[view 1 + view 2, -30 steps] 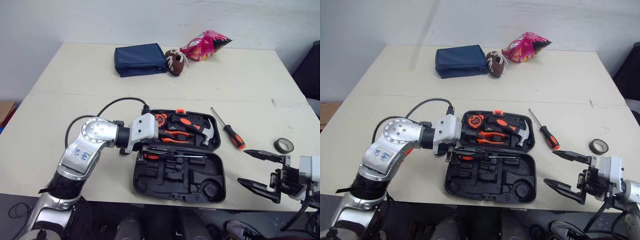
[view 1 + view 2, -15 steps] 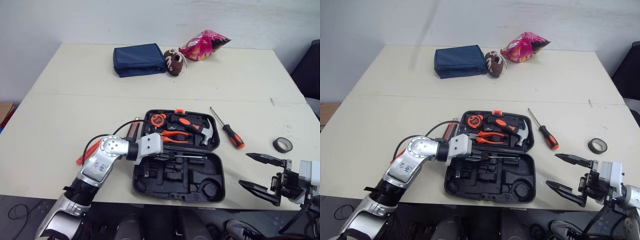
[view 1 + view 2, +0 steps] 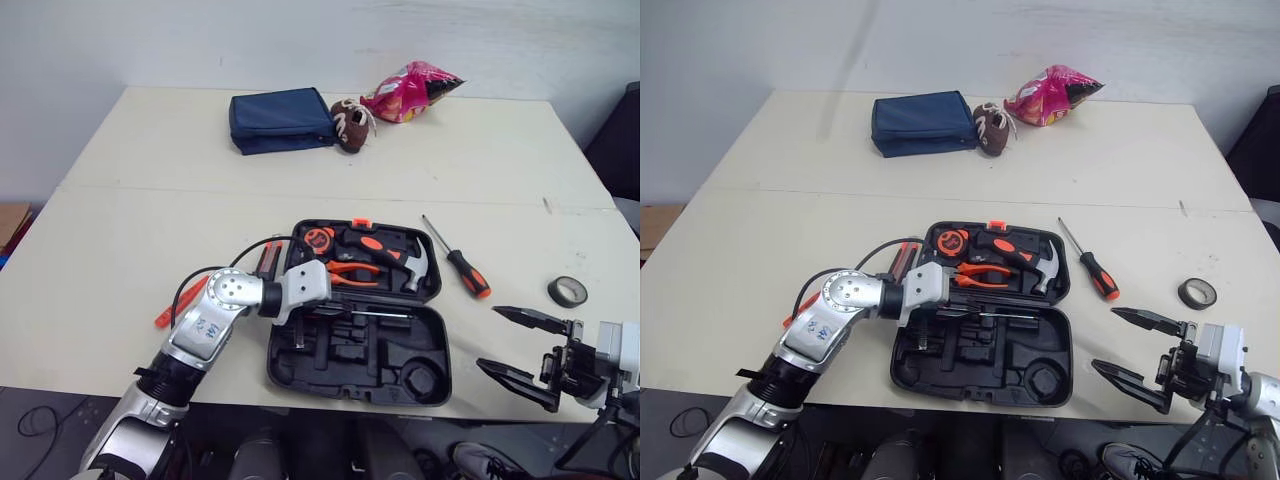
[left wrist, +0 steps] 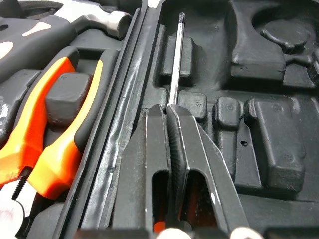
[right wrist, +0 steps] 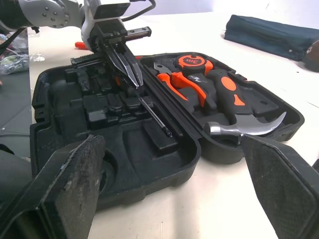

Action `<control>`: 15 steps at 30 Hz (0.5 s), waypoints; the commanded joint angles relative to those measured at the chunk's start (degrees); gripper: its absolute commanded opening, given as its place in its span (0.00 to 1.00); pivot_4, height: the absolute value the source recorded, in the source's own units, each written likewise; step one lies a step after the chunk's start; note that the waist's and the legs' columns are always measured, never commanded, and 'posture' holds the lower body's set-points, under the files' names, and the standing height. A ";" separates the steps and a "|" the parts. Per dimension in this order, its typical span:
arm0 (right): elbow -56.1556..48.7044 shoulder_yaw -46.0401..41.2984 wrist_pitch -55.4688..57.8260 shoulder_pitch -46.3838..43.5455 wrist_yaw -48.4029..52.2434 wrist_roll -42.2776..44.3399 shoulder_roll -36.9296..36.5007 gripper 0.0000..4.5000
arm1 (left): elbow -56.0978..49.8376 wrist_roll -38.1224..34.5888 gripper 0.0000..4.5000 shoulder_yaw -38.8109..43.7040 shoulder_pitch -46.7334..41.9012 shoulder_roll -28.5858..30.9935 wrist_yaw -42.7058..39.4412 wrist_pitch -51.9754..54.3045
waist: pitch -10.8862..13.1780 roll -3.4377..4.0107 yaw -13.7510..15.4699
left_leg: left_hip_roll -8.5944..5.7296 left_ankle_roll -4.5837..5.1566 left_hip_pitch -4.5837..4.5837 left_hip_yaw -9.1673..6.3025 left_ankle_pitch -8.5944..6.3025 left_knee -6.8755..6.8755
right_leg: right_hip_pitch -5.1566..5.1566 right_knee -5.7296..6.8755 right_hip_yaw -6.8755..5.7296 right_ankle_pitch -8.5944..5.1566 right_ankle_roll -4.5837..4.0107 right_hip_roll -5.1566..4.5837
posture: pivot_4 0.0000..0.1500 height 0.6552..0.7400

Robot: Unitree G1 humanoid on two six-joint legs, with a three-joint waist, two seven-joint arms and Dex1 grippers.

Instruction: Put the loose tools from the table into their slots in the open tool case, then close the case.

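The left arm is bent across the case [image 3: 358, 397], left gripper [image 4: 167, 107] jaws shut and pressing down on a screwdriver [image 4: 175, 59]. The right gripper [image 3: 490, 337] is held low, jaws spread wide.

Open case [image 3: 340, 380], screwdriver [image 3: 458, 262] beside, probably tape roll [image 3: 568, 291]

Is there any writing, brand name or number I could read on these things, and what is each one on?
"3m", as far as it can be made out: on the orange tape measure in the tool case.
White logo on the black handle beside the pliers: too small to read.
Print on the pink snack bag: too blurred to read.
Blue handwriting on the left arm: unreadable.
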 commanded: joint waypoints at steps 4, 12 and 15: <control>-1.93 -1.16 -0.38 0.55 -0.81 0.56 0.05 1.00 | 1.26 5.53 0.02 -5.87 0.40 1.30 -0.09 2.38 | -0.01 0.00 -0.15 | 0.03 -0.07 0.73 -0.01 -0.09 -0.23 | 0.72 -0.24 -0.01 -0.01 -0.02 0.00 | 1.00 1.00; -3.69 -0.49 0.47 0.36 -3.08 0.28 0.09 1.00 | 3.46 10.41 0.02 -11.60 -2.62 0.22 0.65 10.10 | -1.09 0.31 1.31 | 0.02 0.07 1.00 -0.02 -0.29 -0.25 | 1.13 -0.52 -0.01 -0.01 -0.01 -0.03 | 1.00 1.00; -4.54 -0.64 0.88 0.53 -4.09 0.15 0.03 1.00 | 2.26 10.27 0.02 -12.20 -3.34 0.19 0.73 11.66 | -1.42 0.30 1.28 | 0.03 0.08 1.11 -0.10 -0.36 -0.27 | 1.33 -0.64 -0.07 -0.01 -0.01 -0.05 | 1.00 1.00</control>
